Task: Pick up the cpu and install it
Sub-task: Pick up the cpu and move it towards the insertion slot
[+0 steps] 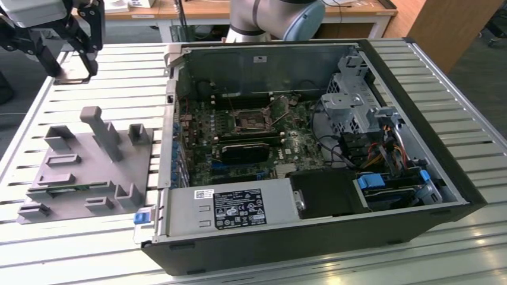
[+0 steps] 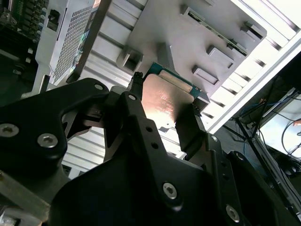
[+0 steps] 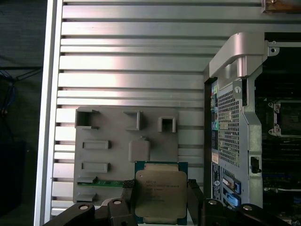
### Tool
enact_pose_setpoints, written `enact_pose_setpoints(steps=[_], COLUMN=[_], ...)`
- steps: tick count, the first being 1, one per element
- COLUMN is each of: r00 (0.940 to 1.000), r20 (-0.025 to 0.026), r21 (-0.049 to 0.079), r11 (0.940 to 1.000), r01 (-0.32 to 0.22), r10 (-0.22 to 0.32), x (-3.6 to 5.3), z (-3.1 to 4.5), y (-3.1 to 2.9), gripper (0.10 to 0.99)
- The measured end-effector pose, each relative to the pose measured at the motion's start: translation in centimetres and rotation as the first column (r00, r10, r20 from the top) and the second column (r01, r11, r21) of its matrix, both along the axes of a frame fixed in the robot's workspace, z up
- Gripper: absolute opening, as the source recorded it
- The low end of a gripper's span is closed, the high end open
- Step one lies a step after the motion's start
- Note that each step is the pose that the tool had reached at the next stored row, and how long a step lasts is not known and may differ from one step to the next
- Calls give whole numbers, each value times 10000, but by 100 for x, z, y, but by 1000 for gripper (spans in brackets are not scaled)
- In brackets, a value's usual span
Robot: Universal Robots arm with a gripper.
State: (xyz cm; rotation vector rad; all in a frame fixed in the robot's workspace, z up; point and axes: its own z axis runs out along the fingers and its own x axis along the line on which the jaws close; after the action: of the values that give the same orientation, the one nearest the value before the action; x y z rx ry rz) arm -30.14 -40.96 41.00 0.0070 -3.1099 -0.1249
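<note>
your pincer [image 3: 161, 197] is pinching the cpu [image 3: 160, 186] by two opposite edges, metal lid facing the first wrist view. it's held flat, up off the slatted counter [image 3: 131, 47] near the grey fixture tray [image 3: 117, 141]. my guess is the edge grip keeps the underside untouched. the socket [image 1: 255, 120] sits inside the open pc case [image 1: 317, 196], well apart from the chip.

The exterior view looks down obliquely from well off the gripper [image 1: 73, 71]. The first wrist view faces straight down past its fingertips [image 3: 194, 195]; the second wrist view peers along them, close and tilted. Both wrist views share the cpu [image 3: 160, 195] and the fixture tray [image 3: 113, 141] beneath it.
</note>
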Motion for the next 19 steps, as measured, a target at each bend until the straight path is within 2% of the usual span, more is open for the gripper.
enact_pose_setpoints(steps=[19], r00=[10000], r20=[0], r21=[0], r11=[10000], r01=[0], r10=[0], x=[119], z=[0], y=[0], gripper=[533])
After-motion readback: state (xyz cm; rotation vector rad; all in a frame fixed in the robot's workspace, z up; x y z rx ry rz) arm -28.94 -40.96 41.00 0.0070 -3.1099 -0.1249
